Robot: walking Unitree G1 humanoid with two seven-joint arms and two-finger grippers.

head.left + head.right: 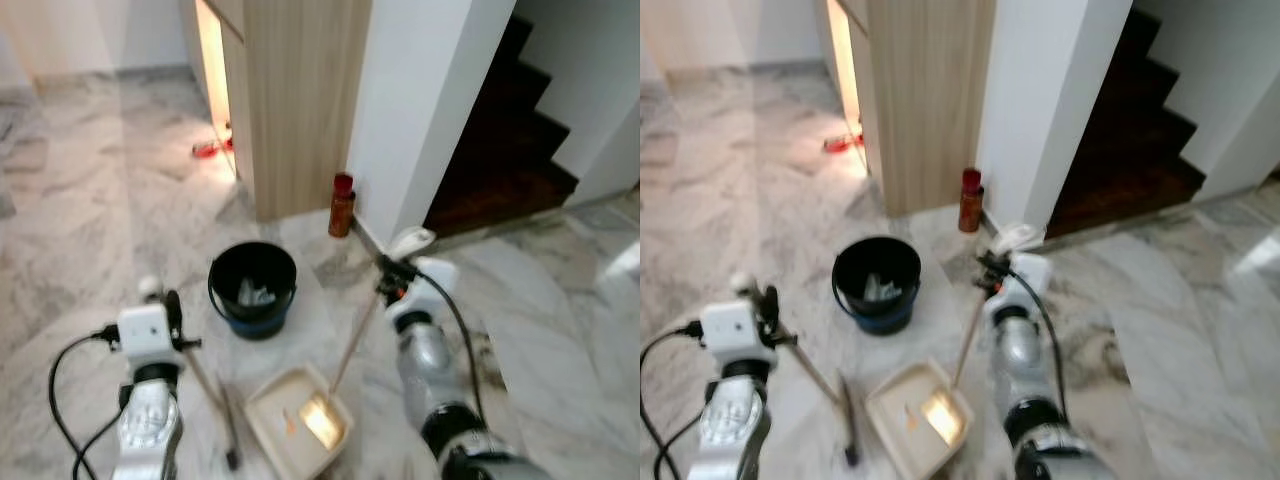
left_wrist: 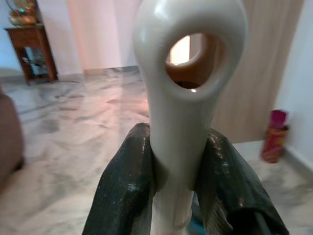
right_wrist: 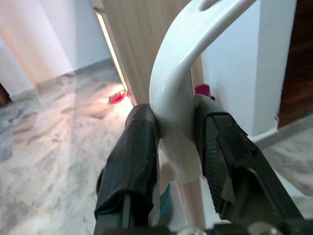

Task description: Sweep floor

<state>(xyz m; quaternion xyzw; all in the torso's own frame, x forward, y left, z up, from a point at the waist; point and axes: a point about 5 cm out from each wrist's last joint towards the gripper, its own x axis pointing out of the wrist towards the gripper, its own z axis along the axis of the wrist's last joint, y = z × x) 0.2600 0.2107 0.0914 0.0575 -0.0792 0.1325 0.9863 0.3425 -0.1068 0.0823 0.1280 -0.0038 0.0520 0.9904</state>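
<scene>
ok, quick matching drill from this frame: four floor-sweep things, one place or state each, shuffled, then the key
Things:
1. dustpan
2. black bucket
3. red bottle
4. broom handle

Place or state:
A. at the foot of the white wall corner
B. clamped in the left gripper
C. lying on the floor, its handle held by the right gripper
D. standing on the floor beyond the dustpan

Pairs: 1-C, 2-D, 3-A, 4-B

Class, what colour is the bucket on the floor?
Black, with a blue band at its base: the bucket shows best in the left eye view.

Head stereo pair looks down at black bucket (image 1: 252, 288); both wrist cams close, facing beyond bucket toward wooden panel (image 2: 254, 73).
</scene>
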